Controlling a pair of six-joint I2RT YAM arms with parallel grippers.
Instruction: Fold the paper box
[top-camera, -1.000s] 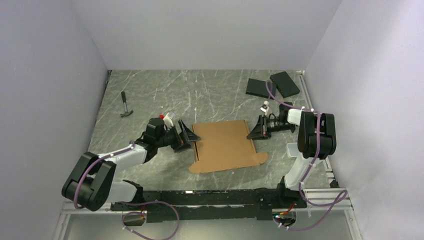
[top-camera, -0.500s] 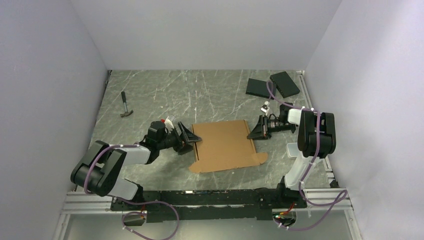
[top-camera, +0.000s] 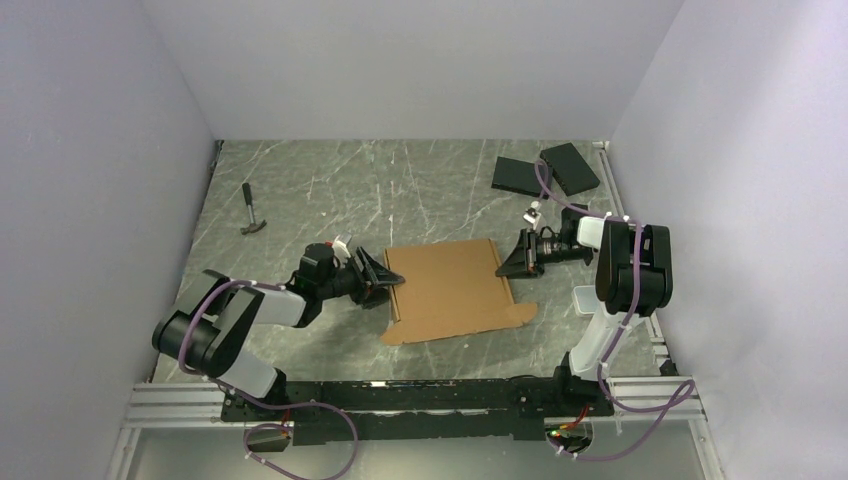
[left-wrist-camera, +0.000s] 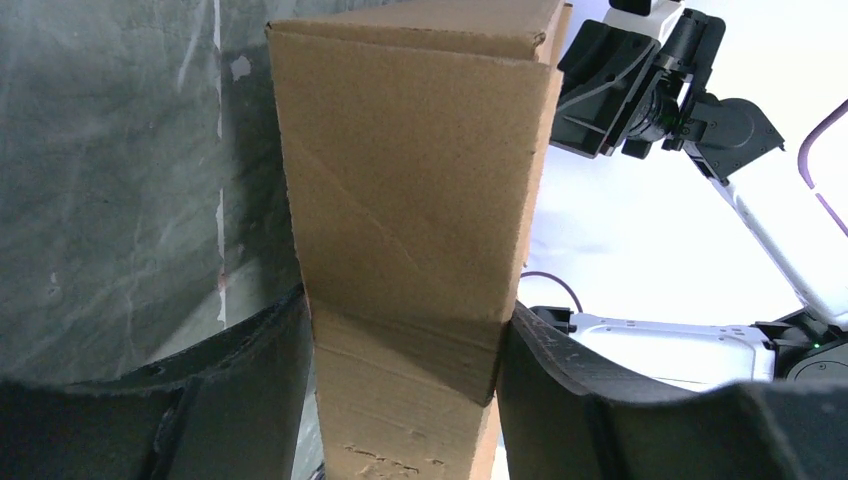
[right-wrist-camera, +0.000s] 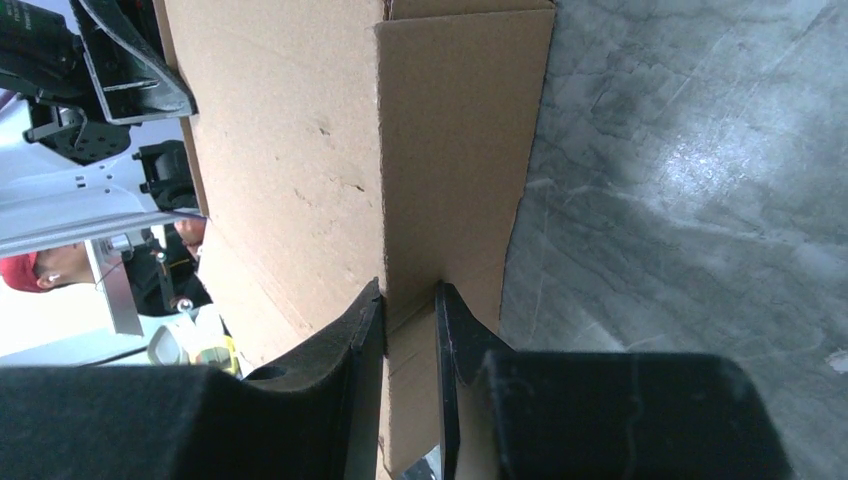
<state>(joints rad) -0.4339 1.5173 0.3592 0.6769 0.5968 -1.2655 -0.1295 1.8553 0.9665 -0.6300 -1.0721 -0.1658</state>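
the paper box (top-camera: 450, 290) lies flat in the middle of the table (top-camera: 400, 185), between both grippers. the left gripper (top-camera: 385, 278) clasps its folded left edge, the cardboard touching both fingers. the right gripper (top-camera: 505, 262) pinches the thin right edge. a hammer (top-camera: 251, 211) lies well apart at far left, and two black slabs (top-camera: 522, 177) sit in the far right corner.

Grey marbled table (top-camera: 400, 190), lavender walls (top-camera: 400, 60)

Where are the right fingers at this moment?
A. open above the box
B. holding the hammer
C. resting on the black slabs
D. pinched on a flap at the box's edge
D: the right wrist view shows the right fingers pinching a flap of the box.
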